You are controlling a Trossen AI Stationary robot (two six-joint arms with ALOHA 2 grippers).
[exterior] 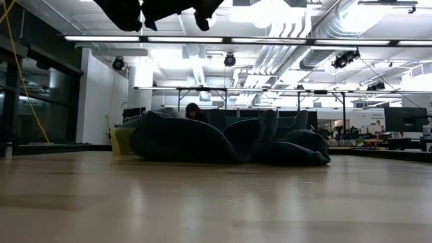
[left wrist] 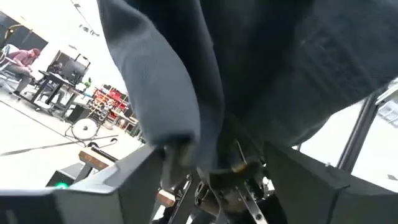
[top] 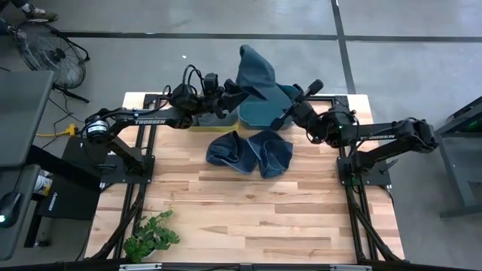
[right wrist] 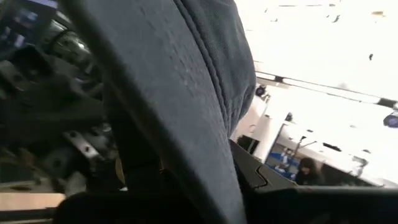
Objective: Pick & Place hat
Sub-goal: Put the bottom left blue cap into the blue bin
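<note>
We count three dark blue hats in the high view. One, the raised hat (top: 256,75), hangs in the air over the table's far edge, held by the right arm. The other two lie on the wooden table (top: 248,211): a left flat hat (top: 228,150) and a right flat hat (top: 273,153), touching each other just in front of the raised one. A teal bin (top: 260,114) beside a yellow one sits under the raised hat at the far edge.

Left gripper (top: 226,96) meets the raised hat from its left side; the left wrist view shows dark fabric (left wrist: 249,81) draped over the fingers, which are open. Right gripper (top: 290,105) reaches the hat from the right; the right wrist view is filled by the hat's fabric (right wrist: 186,87), and those fingers are closed on it.

One green plant sprig (top: 151,237) lies at the table's near left corner. One floor fan (top: 49,53) stands beyond the far left of the table. In the low view the flat hats (exterior: 229,138) partly block sight of the bins.
</note>
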